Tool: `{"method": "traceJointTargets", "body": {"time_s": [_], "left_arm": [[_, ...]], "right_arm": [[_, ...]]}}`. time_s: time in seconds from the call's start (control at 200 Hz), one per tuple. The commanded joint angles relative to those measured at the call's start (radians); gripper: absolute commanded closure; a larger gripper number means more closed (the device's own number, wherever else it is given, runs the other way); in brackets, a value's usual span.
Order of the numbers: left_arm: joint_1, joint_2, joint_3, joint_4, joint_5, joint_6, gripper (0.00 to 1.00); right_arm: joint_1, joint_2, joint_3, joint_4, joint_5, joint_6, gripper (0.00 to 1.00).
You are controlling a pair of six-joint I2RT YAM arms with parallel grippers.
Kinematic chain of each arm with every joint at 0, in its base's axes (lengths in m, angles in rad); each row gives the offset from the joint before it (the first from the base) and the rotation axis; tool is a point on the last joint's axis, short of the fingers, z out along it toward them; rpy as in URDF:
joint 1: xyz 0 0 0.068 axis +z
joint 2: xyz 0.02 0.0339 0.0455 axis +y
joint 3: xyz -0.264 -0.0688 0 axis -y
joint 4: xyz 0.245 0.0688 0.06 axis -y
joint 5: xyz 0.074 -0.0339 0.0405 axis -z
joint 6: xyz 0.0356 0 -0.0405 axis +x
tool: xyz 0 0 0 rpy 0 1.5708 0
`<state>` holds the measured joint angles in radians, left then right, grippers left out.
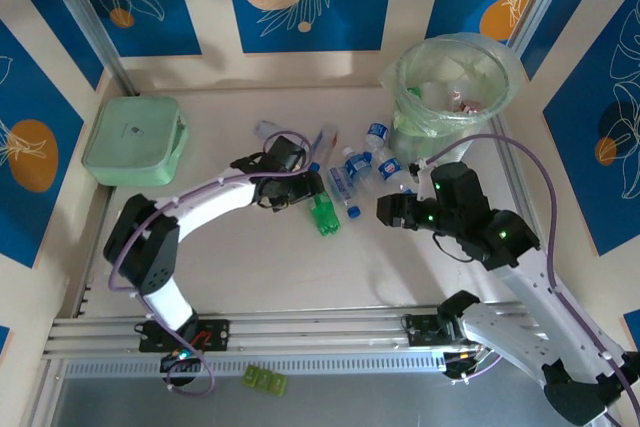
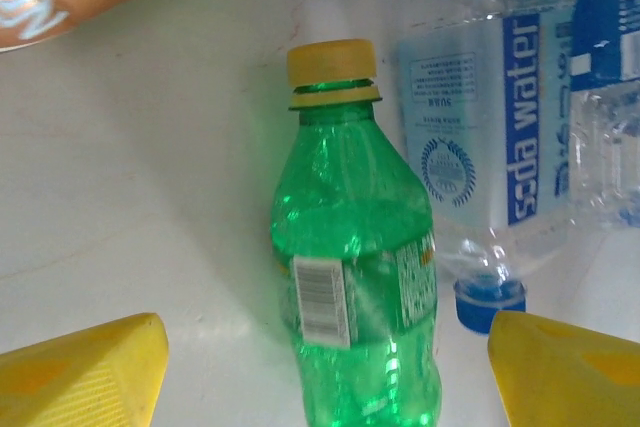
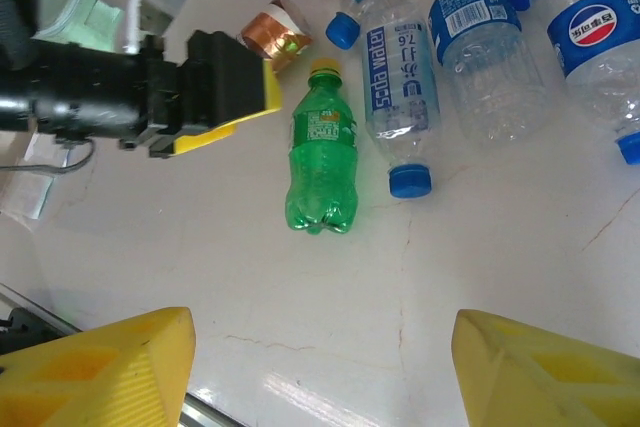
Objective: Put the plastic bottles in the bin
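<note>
Top external: blue floral panels (image 1: 350,7) walled a white table (image 1: 280,267). A green plastic bottle (image 1: 324,215) lay mid-table between the parted fingers of the left gripper (image 1: 310,192). The right gripper (image 1: 385,210) gaped empty. A round translucent bag-lined bin (image 1: 405,112) stood far right.

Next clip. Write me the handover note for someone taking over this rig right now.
Left gripper: open, fingers on either side of the green bottle lying on the table, not gripping it.
Right gripper: open, empty, above bare table near that bottle.
Done: the bin appears to hold a few bottles.
Left: the green bottle, plus several clear blue-labelled bottles on the table beside the bin.
</note>
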<state>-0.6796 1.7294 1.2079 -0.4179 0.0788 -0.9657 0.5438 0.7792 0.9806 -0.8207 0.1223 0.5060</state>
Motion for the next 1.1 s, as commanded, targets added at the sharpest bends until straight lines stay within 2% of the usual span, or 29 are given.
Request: {"method": "traceJointTargets", "body": {"time_s": [0.0, 0.285, 0.605, 0.875, 0.95, 1.095], "left_arm": [[-0.004, 0.074, 0.051, 0.085, 0.051, -0.022, 0.17], [-0.004, 0.183, 0.033, 0.168, 0.077, -0.053, 0.18], [0.002, 0.182, 0.004, 0.194, 0.076, -0.047, 0.39], [0.008, 0.090, -0.047, 0.175, 0.089, -0.021, 0.43], [0.009, 0.035, -0.072, 0.169, 0.086, -0.009, 0.43], [0.007, -0.115, -0.128, 0.174, 0.090, 0.071, 0.44]], "right_arm": [[-0.002, -0.025, -0.027, -0.004, -0.021, 0.015, 0.31], [-0.011, -0.109, -0.098, -0.014, 0.013, 0.011, 0.30], [-0.016, -0.112, -0.115, -0.009, -0.016, 0.026, 0.30], [-0.016, -0.112, -0.087, -0.022, -0.028, 0.039, 0.30], [-0.016, -0.109, -0.077, -0.020, -0.047, 0.042, 0.30], [-0.015, -0.095, -0.051, -0.030, -0.003, 0.107, 0.28]]}}
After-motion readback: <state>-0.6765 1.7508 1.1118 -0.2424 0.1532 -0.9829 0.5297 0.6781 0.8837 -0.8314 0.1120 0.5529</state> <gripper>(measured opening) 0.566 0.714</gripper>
